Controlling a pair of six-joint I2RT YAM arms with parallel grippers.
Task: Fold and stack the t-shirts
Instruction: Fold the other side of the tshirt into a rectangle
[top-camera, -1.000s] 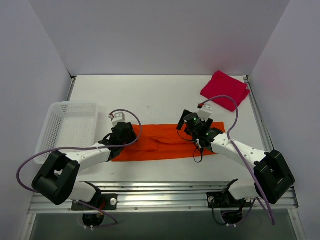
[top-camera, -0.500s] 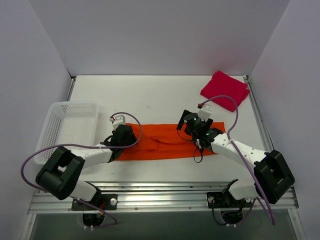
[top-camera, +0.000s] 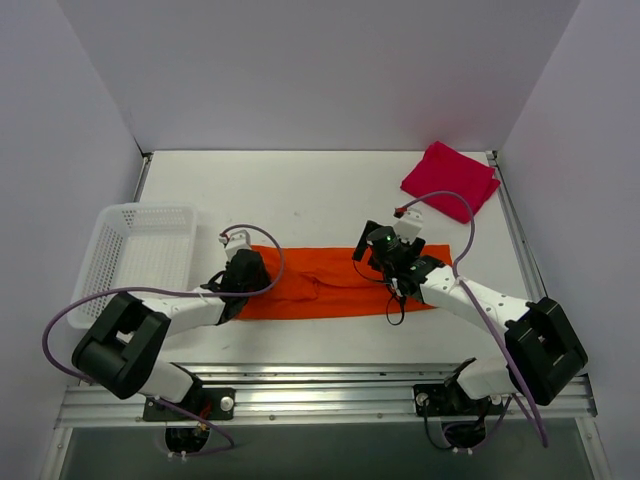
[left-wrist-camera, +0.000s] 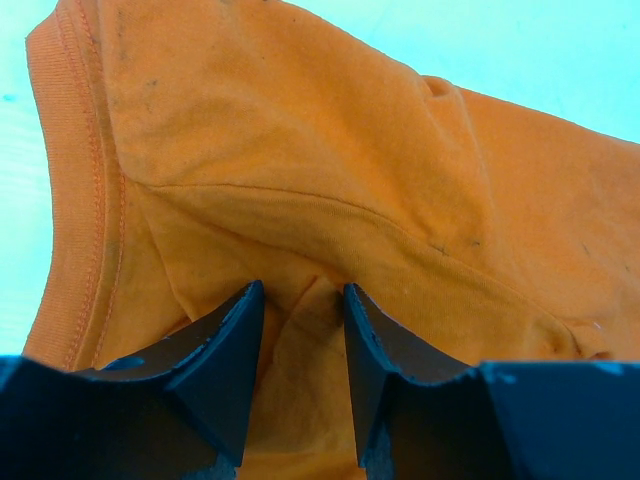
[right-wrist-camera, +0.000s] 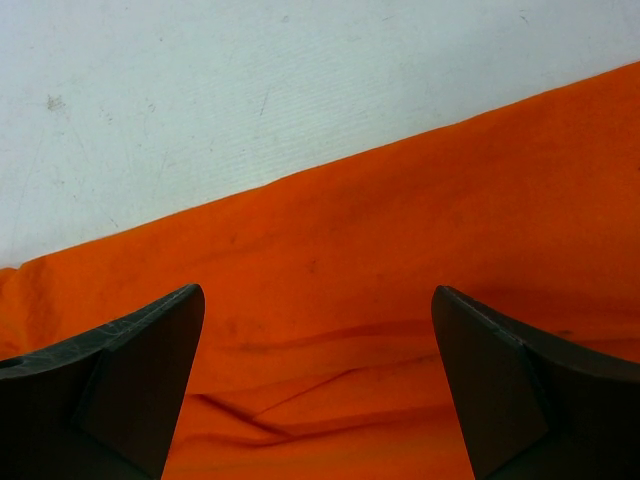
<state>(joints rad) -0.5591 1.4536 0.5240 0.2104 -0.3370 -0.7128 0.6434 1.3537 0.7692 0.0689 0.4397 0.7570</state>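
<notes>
While lying as a long strip across the near table (top-camera: 300, 190), orange shirt (top-camera: 330, 285): left claw (left-wrist-camera: 298, 340) closing around a fold at its left end; right claw (right-wrist-camera: 318, 390) spread wide above its right part. Red shirt (top-camera: 450, 180): folded, far right corner.

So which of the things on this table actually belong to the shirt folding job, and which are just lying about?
Part of the job:
orange t-shirt
red t-shirt

Just lying about:
white mesh basket
</notes>
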